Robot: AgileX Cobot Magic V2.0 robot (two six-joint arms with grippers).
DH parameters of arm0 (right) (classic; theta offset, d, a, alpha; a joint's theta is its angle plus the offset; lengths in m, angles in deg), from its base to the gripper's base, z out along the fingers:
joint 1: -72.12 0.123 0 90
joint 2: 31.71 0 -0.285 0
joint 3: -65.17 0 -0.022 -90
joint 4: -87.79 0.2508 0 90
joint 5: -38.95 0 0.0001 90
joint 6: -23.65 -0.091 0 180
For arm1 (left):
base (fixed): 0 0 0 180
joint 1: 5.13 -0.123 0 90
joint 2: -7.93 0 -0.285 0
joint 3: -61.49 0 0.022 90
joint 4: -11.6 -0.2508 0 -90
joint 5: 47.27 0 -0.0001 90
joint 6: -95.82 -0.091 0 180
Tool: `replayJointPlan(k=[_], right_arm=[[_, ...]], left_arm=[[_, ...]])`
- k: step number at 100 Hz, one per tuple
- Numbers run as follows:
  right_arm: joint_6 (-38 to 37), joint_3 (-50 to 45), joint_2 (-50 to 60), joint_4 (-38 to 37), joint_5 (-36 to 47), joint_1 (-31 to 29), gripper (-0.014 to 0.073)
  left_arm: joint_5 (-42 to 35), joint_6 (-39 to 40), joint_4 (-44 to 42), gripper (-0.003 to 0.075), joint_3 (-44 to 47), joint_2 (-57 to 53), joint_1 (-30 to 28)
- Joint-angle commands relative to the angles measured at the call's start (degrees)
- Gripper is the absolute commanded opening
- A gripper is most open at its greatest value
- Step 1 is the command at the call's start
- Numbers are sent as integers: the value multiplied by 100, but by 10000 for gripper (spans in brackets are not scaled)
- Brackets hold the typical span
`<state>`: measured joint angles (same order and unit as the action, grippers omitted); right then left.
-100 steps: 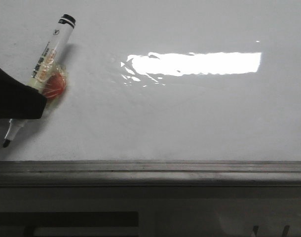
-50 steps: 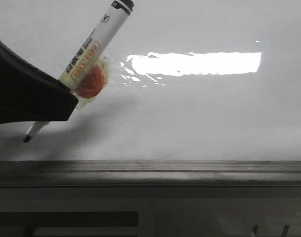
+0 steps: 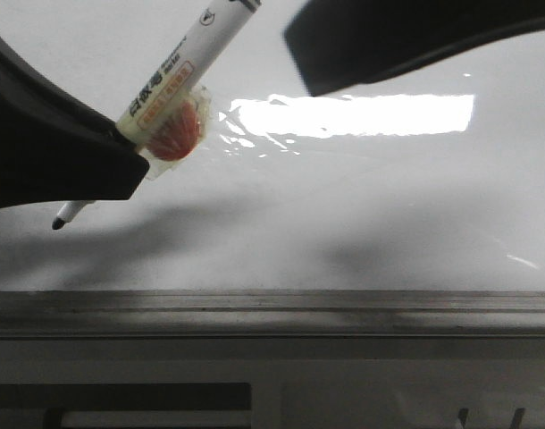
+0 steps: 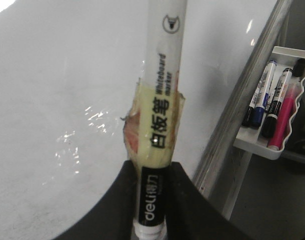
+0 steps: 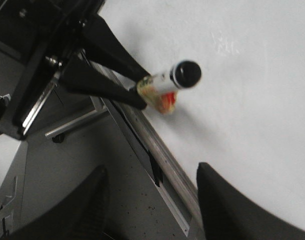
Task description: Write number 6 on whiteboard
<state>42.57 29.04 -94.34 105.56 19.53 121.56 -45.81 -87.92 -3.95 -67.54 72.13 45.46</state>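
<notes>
The whiteboard (image 3: pixel 362 206) is glossy white with a bright glare band, and a grey rail (image 3: pixel 272 304) runs along its lower edge. No number 6 or any black line shows on it. My left gripper (image 3: pixel 121 174) is shut on a white marker pen (image 3: pixel 179 67) wrapped in yellowish tape with a red patch. The pen's black tip (image 3: pixel 56 223) points down-left near the board's lower left; I cannot tell if it touches. The left wrist view shows the jaws (image 4: pixel 151 170) clamped on the pen (image 4: pixel 161 110). My right gripper (image 5: pixel 151 169) is open and empty; one finger (image 3: pixel 389 36) hangs over the board's top.
A white tray (image 4: pixel 252 147) holding several spare markers hangs beside the board's rail (image 4: pixel 237 120) in the left wrist view. In the right wrist view the left arm (image 5: pixel 92 60) with the pen (image 5: pixel 172 80) is over the rail (image 5: pixel 162 155), with grey floor beyond.
My left gripper has carried the marker right and a little up, tilting it more. A finger of my right gripper has come into the top of the front view, casting a shadow on the board.
</notes>
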Motion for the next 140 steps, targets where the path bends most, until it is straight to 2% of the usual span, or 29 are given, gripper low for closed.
replayJointPlan(k=[1, 40, 69, 106, 113, 126, 134, 140], right_arm=[[75, 393, -272, 60, 579, 104, 359], [75, 1174, -1322, 60, 827, 162, 359], [75, 1214, -1421, 97, 1025, 46, 339], [75, 1214, -1421, 105, 727, 57, 191], [75, 1214, -1421, 105, 727, 57, 123], [75, 1214, -1421, 105, 727, 57, -69], [75, 1214, -1421, 105, 737, 57, -68], [75, 1214, -1421, 105, 737, 57, -69]], left_arm=[[-525, 7, -19, -20, -194, -84, 42], [-547, 7, -19, -20, -194, -84, 42], [-650, 7, -19, -21, -194, -96, 245], [-694, 7, -19, -21, -194, -96, 273], [-694, 7, -19, -21, -194, -96, 273], [-683, 7, -19, -20, -194, -96, 273], [-683, 7, -69, -17, -194, -96, 273], [-683, 7, -69, 31, -194, -96, 273]])
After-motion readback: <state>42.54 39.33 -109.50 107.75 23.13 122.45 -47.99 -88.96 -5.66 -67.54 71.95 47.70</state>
